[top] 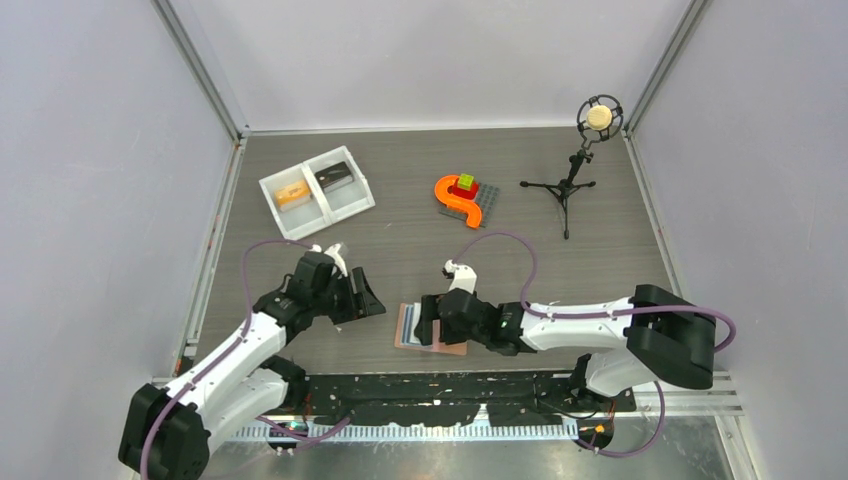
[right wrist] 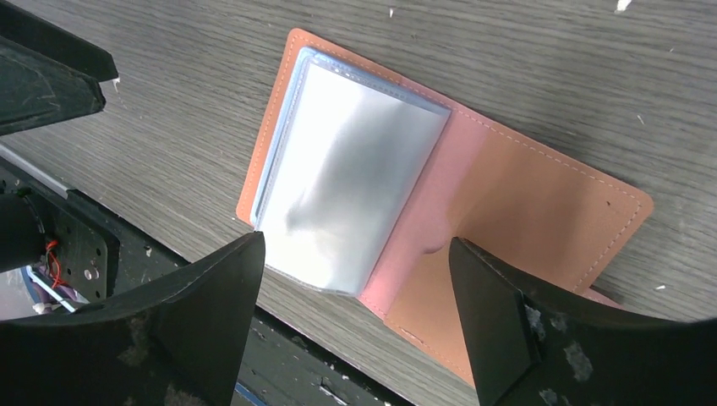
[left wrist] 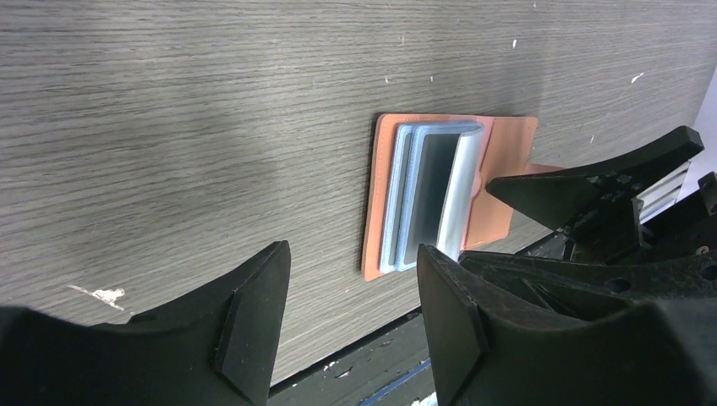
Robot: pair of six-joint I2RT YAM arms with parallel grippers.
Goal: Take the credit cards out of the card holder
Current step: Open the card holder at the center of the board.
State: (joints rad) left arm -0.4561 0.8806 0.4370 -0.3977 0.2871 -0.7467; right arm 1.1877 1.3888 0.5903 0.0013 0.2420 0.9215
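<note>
Just inside the near edge of the table (top: 600,260), between the two arm bases, the right gripper (right wrist: 355,245) is hovering directly over the card holder (right wrist: 524,203). Its jaws are standing spread wide and are pinching nothing. One finger is hanging above the light blue pockets (right wrist: 355,169) and the other above the bare salmon flap, so the gap between the fingers is running along the holder's long axis. From this hand the task's thing is lying straight below, not off to a side.

The holder is lying opened flat, its long axis following the table's near edge. The pockets are taking up its left half and the plain flap its right half. A clear leaf on top of the pockets is curling upward and catching glare.

The left gripper (left wrist: 351,254) is waiting beside the holder's left end, apart from it. Its jaws are partly spread and are also holding nothing. The layered pocket edges are facing this hand.

The credit cards are not plainly showing. A dark strip (left wrist: 429,190) under the curling leaf may be one of them, though the sheen is making that hard to settle.

The right arm is clearly the nearer one. The coming move seems to be turning on which way the pockets are opening, since a card will likely have to slide out along its pocket, not lift straight up.
</note>
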